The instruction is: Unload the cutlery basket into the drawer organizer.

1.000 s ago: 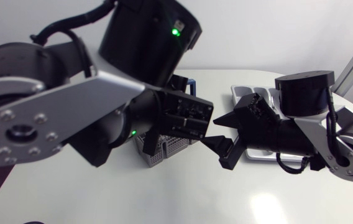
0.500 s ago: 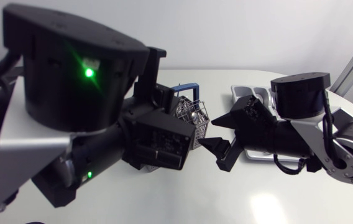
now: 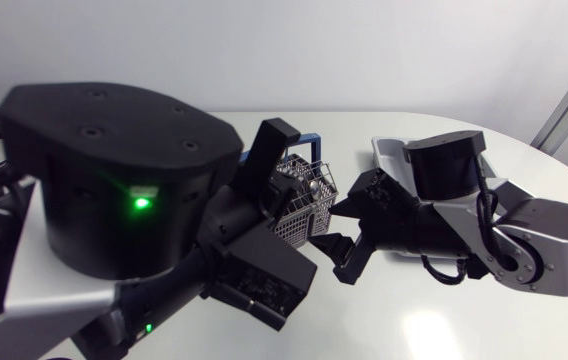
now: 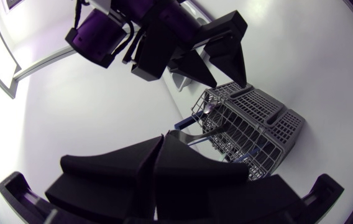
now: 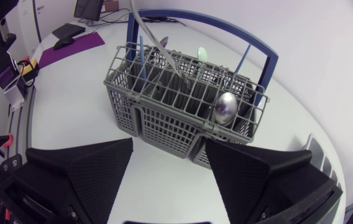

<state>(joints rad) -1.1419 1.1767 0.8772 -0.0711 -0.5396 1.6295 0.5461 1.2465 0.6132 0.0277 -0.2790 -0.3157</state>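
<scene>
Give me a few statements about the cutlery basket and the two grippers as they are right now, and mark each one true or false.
1. The right gripper is open, with nothing between its fingers. True.
2. The cutlery basket is empty. False: a spoon and other cutlery stand in it.
3. The cutlery basket has a blue handle. True.
4. The left gripper is wide open around the cutlery basket. False: its fingers are closed together, short of the cutlery basket.
</scene>
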